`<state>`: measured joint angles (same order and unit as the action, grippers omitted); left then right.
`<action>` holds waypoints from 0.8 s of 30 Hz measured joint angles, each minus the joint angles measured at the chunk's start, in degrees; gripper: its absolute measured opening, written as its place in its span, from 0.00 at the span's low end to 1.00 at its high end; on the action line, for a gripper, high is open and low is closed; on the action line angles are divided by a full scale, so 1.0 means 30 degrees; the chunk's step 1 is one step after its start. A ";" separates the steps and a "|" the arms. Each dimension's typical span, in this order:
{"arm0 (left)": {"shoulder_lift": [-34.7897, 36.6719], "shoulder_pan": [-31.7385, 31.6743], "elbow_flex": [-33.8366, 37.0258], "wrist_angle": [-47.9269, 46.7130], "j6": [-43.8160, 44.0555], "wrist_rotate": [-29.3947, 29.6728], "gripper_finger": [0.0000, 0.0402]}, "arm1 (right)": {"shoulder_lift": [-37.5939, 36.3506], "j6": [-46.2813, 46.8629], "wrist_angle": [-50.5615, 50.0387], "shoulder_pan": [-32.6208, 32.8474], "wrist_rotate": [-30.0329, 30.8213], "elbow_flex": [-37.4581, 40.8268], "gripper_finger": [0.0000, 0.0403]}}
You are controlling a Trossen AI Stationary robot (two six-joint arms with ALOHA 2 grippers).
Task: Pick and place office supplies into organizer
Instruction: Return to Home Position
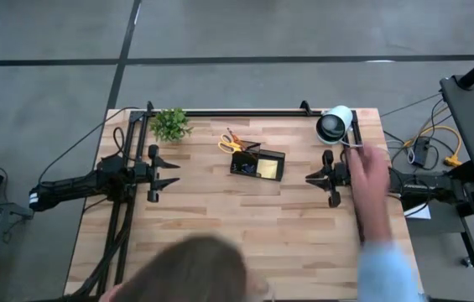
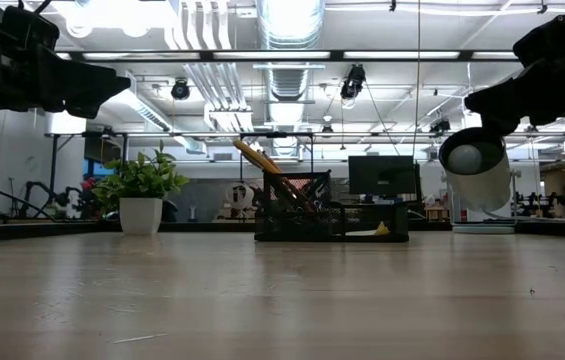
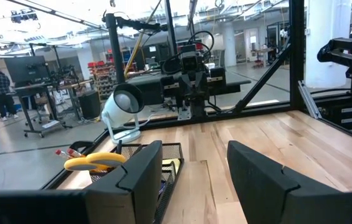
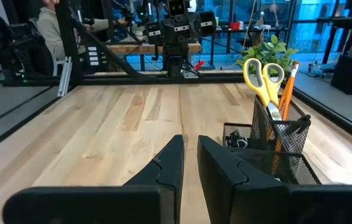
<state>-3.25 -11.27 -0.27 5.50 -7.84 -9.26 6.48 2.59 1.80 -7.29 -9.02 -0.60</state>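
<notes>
The black mesh organizer stands at the table's middle, toward the far edge. Yellow-handled scissors and orange pencils stand upright in its taller compartment, leaning on the mesh rim. A yellow sticky-note pad lies in the lower compartment, with small dark bits beside it. My left gripper hovers open to the left of the organizer, pointing level at it. My right gripper hovers to the organizer's right, shut with only a thin slit and nothing between its fingers.
A person's hand reaches over my right arm from the near edge, and a head shows at the near side. A small green plant stands far left. A white-and-black desk lamp stands far right. A black frame runs along the far edge.
</notes>
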 joint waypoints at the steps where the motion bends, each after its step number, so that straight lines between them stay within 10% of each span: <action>1: 0.0000 0.0000 0.0000 -0.0001 0.0000 0.0000 0.41 | 0.0000 0.0033 0.0000 0.0000 0.0000 0.0000 0.10; 24: -0.0026 0.0000 0.0000 0.0001 0.0000 -0.0003 0.41 | 0.0000 0.0006 0.0000 0.0000 0.0007 0.0000 0.10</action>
<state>-3.32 -11.27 -0.27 5.51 -7.84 -9.27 6.48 2.61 1.80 -7.29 -8.99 -0.60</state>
